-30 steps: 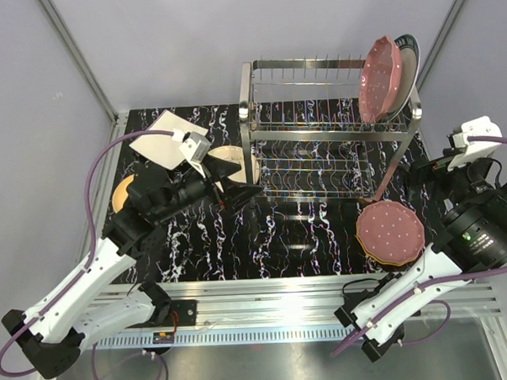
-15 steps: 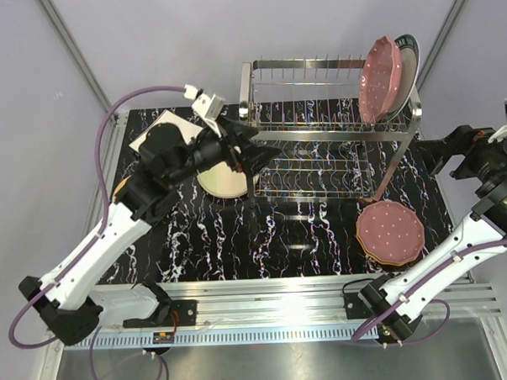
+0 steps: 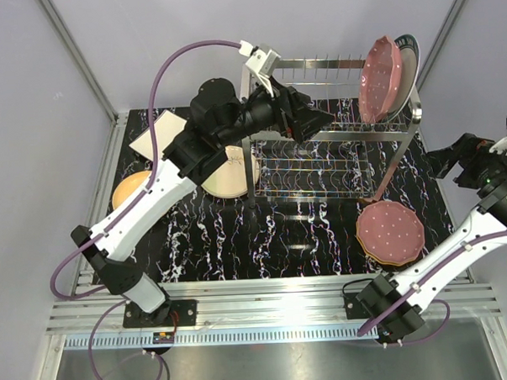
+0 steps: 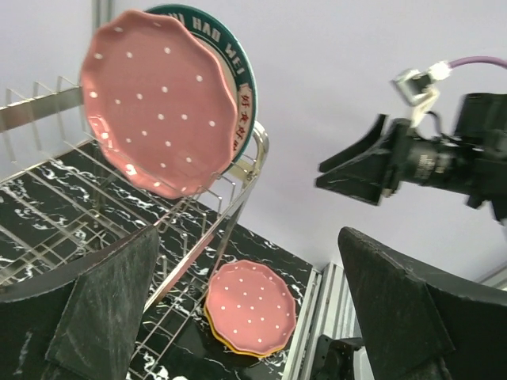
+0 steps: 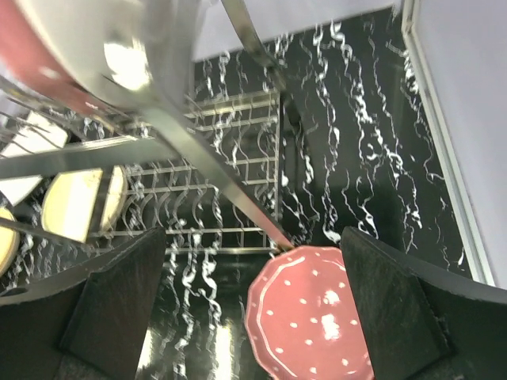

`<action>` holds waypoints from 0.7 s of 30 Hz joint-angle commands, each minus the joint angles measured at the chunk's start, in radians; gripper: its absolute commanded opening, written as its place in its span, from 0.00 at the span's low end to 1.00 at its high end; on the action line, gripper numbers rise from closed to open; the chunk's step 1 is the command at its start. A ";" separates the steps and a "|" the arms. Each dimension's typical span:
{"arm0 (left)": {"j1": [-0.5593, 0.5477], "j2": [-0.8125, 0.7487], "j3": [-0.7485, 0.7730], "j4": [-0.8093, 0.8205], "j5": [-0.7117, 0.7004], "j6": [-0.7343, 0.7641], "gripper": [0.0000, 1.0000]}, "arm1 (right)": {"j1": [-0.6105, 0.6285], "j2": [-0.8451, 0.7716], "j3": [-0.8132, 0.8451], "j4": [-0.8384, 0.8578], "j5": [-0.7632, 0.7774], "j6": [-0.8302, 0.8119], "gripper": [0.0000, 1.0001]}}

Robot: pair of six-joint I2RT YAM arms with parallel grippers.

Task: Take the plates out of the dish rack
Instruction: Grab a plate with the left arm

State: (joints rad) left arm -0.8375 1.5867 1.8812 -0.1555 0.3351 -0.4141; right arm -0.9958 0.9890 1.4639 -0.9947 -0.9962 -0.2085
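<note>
The chrome dish rack (image 3: 335,132) stands mid-table. In its upper right corner lean two plates: a pink polka-dotted plate (image 3: 379,79) (image 4: 154,103) and, behind it, a white plate with a dark rim (image 3: 408,53) (image 4: 244,87). My left gripper (image 3: 318,120) (image 4: 249,233) hovers open and empty over the upper tier, left of those plates. To the right of the rack my right gripper (image 3: 452,158) (image 5: 253,233) is open and empty. On the table sit a pink dotted plate on a yellow-orange one (image 3: 391,234) (image 5: 313,317), a white square plate (image 3: 161,135), a cream plate (image 3: 227,173) and an orange plate (image 3: 129,189).
The rack's slanted side strut (image 5: 238,190) runs down to the table just above the right-hand plate stack. A metal rail (image 3: 267,299) edges the near side of the table, and grey walls close in left, back and right.
My left arm has swung up and to the right, from the plates on the left to above the rack. My right arm has drawn back toward the right edge.
</note>
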 commanded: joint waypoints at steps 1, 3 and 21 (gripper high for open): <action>-0.017 0.001 0.052 0.045 0.025 0.004 0.99 | -0.003 0.029 -0.037 0.015 -0.042 -0.173 0.99; -0.018 -0.001 0.044 0.051 0.019 0.021 0.99 | -0.003 0.043 -0.066 -0.078 -0.103 -0.303 0.98; -0.080 0.401 0.485 0.243 0.010 -0.071 0.94 | 0.028 0.099 -0.275 -0.050 -0.317 -0.684 0.96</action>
State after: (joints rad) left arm -0.9005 1.9209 2.2612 -0.0212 0.3519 -0.4526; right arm -0.9764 1.0740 1.1889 -1.0592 -1.2697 -0.8379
